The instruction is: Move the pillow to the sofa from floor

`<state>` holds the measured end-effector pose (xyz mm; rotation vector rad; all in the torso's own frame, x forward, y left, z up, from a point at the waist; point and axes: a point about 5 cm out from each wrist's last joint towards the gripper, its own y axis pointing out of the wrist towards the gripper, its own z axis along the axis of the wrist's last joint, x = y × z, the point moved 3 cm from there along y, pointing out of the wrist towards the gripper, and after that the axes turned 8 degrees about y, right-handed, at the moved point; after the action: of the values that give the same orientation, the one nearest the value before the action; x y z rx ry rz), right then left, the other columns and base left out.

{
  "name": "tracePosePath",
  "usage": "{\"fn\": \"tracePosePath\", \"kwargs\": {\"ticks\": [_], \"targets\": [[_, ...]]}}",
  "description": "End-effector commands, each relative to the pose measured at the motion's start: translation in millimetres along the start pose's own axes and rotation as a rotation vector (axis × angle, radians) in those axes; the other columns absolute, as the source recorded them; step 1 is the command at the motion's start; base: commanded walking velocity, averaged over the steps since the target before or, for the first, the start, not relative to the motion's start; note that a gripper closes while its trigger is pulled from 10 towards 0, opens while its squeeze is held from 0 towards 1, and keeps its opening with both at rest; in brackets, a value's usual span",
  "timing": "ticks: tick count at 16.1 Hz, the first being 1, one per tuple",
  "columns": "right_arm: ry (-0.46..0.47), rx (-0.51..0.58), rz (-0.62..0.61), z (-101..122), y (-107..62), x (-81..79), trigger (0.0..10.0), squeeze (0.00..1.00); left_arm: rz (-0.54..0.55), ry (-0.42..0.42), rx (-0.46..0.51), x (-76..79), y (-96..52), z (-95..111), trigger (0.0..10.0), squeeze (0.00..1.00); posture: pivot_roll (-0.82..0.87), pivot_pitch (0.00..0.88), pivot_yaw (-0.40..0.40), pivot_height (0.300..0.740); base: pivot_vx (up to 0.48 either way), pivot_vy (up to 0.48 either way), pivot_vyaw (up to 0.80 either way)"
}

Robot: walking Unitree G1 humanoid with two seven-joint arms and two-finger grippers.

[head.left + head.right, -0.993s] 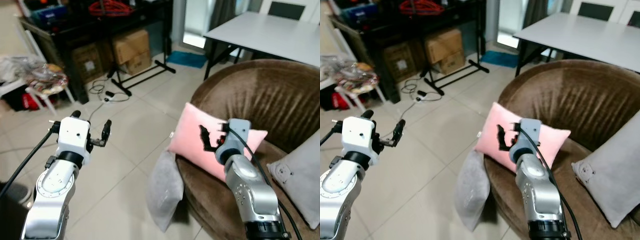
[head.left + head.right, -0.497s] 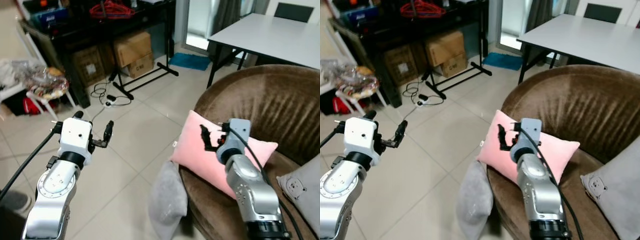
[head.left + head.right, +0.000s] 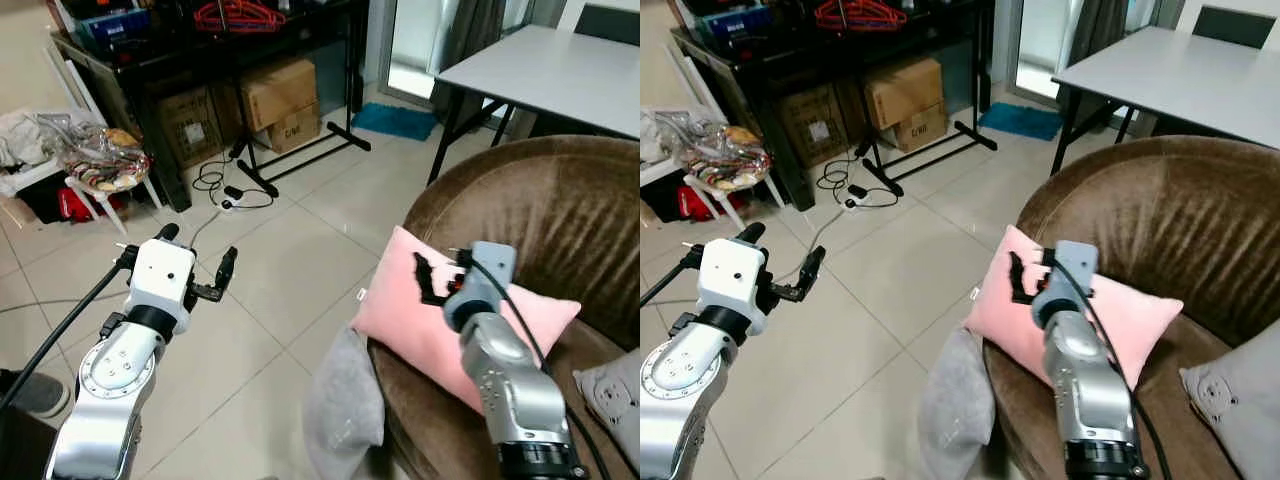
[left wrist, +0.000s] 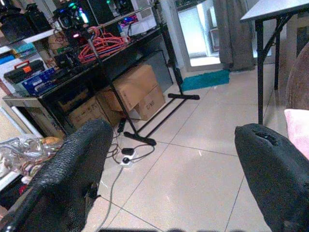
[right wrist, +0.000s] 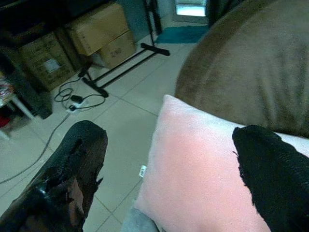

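Note:
A grey pillow (image 3: 345, 405) stands on the tiled floor, leaning against the front of the brown sofa (image 3: 540, 200). A pink pillow (image 3: 425, 325) lies on the sofa's seat at its front edge, and the right wrist view looks down on the same pink pillow (image 5: 203, 179). My right gripper (image 3: 442, 270) hovers open just above it, with nothing between its fingers (image 5: 77, 159). My left gripper (image 3: 197, 252) is held open over bare floor, well to the left of both pillows. Its fingers (image 4: 72, 164) are empty.
A second grey pillow (image 3: 612, 385) rests on the sofa's right side. Behind stand a black table (image 3: 200, 50) with cardboard boxes (image 3: 275, 90) under it, a black stand, floor cables (image 3: 225, 185), a stool (image 3: 100, 170) with bags, and a white table (image 3: 540, 70). A shoe (image 3: 30, 392) sits near left.
The whole picture has shifted as the camera moved, so the sofa and pillows sit further right. Both arms keep the same pose, with their grippers still open and empty.

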<state>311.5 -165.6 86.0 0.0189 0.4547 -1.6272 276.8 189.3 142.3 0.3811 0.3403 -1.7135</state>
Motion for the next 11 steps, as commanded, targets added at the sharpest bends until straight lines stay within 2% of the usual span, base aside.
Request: {"fn": "tracePosePath", "kwargs": {"ticks": [1, 11], "targets": [[0.003, 0.011, 0.003, 1.3, -0.3, -0.1, 10.0, 0.00, 0.000, 0.019, 0.001, -2.4, -1.1, -0.5, 10.0, 0.00, -0.05, 0.000, 0.054, 0.705, 0.000, 0.000, 0.00], [-0.003, 0.007, -0.003, 2.9, 2.7, 0.4, 10.0, 0.00, 0.017, -0.002, -0.001, -1.8, -0.3, -0.9, 10.0, 0.00, -0.05, 0.000, 0.042, 0.610, 0.000, 0.000, 0.00]]}}
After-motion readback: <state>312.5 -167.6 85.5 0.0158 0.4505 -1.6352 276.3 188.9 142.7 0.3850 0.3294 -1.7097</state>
